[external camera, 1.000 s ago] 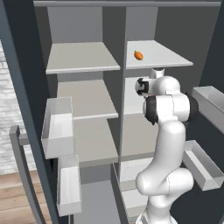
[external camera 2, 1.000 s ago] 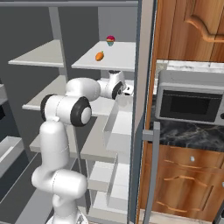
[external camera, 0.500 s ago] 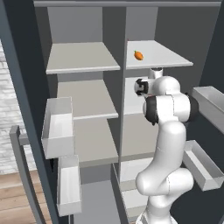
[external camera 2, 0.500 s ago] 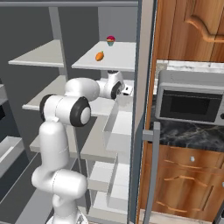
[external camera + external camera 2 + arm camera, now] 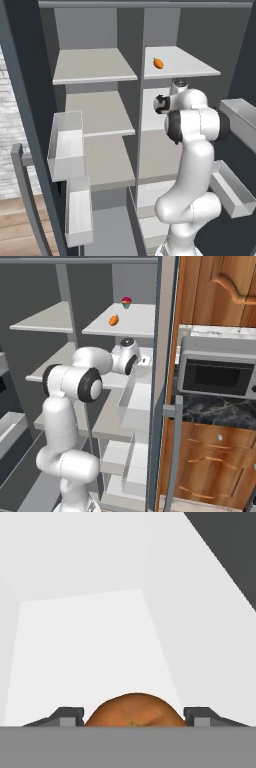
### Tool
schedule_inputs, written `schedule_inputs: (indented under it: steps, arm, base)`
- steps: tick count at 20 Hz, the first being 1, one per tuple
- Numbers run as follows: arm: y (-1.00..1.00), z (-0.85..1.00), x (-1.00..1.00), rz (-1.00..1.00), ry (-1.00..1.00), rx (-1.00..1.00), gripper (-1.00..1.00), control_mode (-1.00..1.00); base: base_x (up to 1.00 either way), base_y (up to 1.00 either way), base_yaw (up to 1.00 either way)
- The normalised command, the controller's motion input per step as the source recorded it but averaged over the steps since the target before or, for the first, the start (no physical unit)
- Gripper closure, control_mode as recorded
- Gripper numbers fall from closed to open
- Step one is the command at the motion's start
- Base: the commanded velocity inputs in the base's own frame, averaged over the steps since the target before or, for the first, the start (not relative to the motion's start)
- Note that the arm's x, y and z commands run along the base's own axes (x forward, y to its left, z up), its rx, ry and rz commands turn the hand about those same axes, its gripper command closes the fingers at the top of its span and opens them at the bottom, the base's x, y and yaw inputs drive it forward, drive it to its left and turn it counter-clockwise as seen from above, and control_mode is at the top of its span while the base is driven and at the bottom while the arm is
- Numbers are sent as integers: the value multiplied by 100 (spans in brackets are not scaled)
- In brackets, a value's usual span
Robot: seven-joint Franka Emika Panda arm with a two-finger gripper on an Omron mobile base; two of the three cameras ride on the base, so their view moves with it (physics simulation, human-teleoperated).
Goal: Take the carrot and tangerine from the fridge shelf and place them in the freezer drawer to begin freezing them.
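Nearest us, our gripper [image 5: 134, 717] has drawn its jaws in since a second ago, and they now flank the tangerine [image 5: 134, 711], touching or nearly so; we cannot tell whether it is truly clamped. It sits on the fridge shelf [image 5: 90, 647]. Farther up, the carrot [image 5: 158, 63] waits, so lifting comes next.
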Motion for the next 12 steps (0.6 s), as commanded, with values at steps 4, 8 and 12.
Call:
schedule_inputs:
  steps: [4,8,12]
  arm:
    - [26,-65,-11,0,-25,0,100,-100]
    - [34,-4,-49,0,-5,0,100,-100]
    - [23,4,-98,-2,0,0,100,-100]
  base:
    - [0,0,0]
    - [0,0,0]
    - [0,0,0]
